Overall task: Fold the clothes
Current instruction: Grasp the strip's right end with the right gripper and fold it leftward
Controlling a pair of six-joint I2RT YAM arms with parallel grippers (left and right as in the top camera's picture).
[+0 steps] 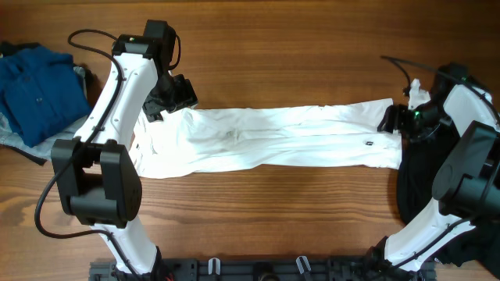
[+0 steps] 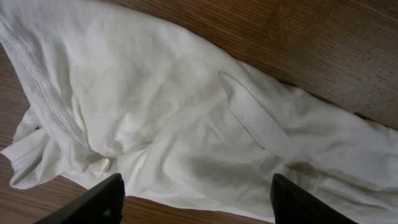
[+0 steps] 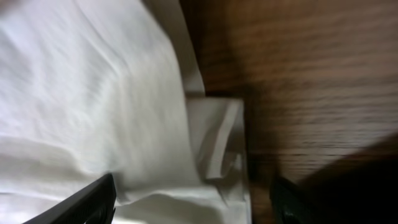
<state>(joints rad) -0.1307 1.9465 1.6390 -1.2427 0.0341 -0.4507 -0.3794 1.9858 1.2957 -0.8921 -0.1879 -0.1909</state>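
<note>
Nearest the cameras, the left gripper point(image 2: 198, 194) stood with its jaws apart just above the left end of the white garment point(image 2: 186, 124), nothing between them. The right gripper point(image 3: 189, 198) hung likewise over the right end, its jaws wide and clamped on nothing. Seen close, the cloth was thin, soft knit, creased throughout, with a stitched band point(image 2: 255, 127) running diagonally across one layer and a folded corner lying loose at the right end. The garment lay across the middle of the wooden table point(image 1: 258, 47), drawn out into a long narrow strip from one gripper to the other, apparently doubled lengthwise. In my judgement it would be light and limp, would sag and slide on the smooth wood, and could shed its fold if lifted by one layer. The sound hold would be at the end corners, pinching all layers together. A black garment point(image 1: 418, 187) lay heaped at the right edge, beside the right arm. Farthest off, a blue garment point(image 1: 35, 90), buttoned and rumpled, lay at the far left corner, well apart.
</note>
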